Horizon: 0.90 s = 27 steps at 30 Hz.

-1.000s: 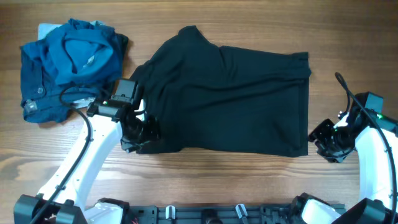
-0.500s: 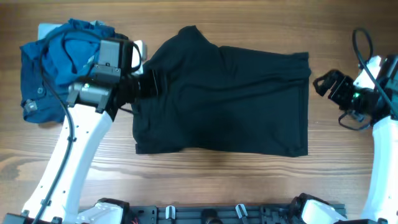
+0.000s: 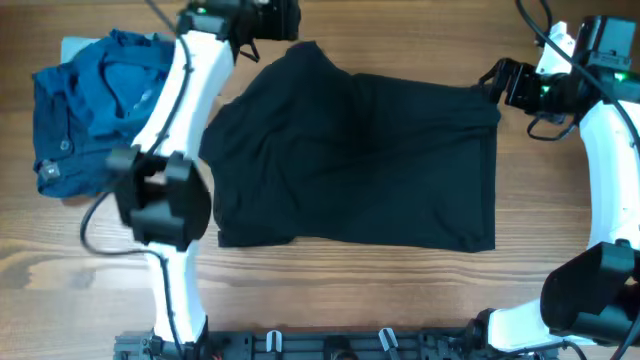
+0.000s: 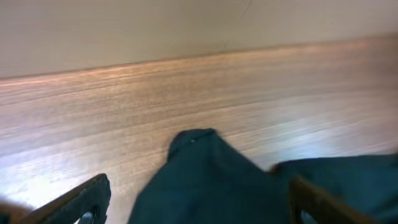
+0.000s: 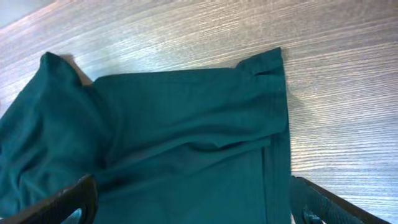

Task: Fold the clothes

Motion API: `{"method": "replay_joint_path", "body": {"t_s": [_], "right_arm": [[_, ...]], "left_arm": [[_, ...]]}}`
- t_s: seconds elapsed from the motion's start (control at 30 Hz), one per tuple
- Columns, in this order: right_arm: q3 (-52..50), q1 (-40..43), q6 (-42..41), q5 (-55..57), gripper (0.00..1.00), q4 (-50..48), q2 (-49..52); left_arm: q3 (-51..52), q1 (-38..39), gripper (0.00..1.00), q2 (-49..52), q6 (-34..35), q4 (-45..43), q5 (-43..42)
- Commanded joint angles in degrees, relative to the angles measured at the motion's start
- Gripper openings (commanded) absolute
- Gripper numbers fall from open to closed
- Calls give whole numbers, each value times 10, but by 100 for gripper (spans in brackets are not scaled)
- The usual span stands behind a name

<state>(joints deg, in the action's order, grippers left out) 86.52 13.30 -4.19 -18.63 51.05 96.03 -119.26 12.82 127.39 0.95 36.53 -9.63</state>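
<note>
A dark teal garment point(image 3: 360, 160) lies spread on the wooden table, folded over, its far-left corner peaked. My left gripper point(image 3: 272, 25) is open above that far-left corner point(image 4: 196, 140); its fingers frame the cloth in the left wrist view without holding it. My right gripper point(image 3: 497, 82) is open above the garment's far-right corner point(image 5: 267, 65); its fingers show at the bottom corners of the right wrist view with cloth between them, not gripped.
A crumpled pile of blue clothes point(image 3: 105, 100) sits at the far left of the table. The table's far edge meets a pale wall point(image 4: 186, 25) behind the left gripper. Bare wood lies in front of the garment.
Both arms have swung from the garment's near edge to its far edge. The left gripper went up past the blue pile to the far-left corner; the right gripper went to the far-right corner.
</note>
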Motion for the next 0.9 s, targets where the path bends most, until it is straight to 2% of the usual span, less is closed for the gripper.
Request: {"method": "replay_joint_path", "body": {"t_s": [0.0,0.13,0.27,0.4,0.57,0.6,0.67,0.7,0.73,0.83,0.87], "right_arm": [[10,-1,10,8,97,0,-2],[10,-1,10,10,97,2,-2],[10,-1,10,21,97,3,-2],[10,-1,10,21,96,2,-2],[10,-1,10,21,96,3,-2],[10,-1,10,21,96,2,-2],[10,-1,10,21,96,2,-2],[10,-1,10,21,95,2,-2],[10,-1,10,21,95,1,-2],[9,-1,10,23,94,-11,-1],[8,-1,10,22,94,-17,3]], "left_arm": [[-8,2,88,53,-84,-14,5],[-7,-8,81,103,-113,15,10],[-7,-37,70,126,-113,55,-3],[-7,-44,56,141,-113,59,-3],[-7,-39,49,161,-112,55,-5],[-7,-37,42,161,-112,50,-12],[-7,-34,34,161,-112,47,-42],[-7,-33,23,161,-110,49,-55],[-7,-30,4,161,-101,49,-58],[-8,-35,4,152,-33,44,19],[-8,-41,4,143,-32,46,27]]}}
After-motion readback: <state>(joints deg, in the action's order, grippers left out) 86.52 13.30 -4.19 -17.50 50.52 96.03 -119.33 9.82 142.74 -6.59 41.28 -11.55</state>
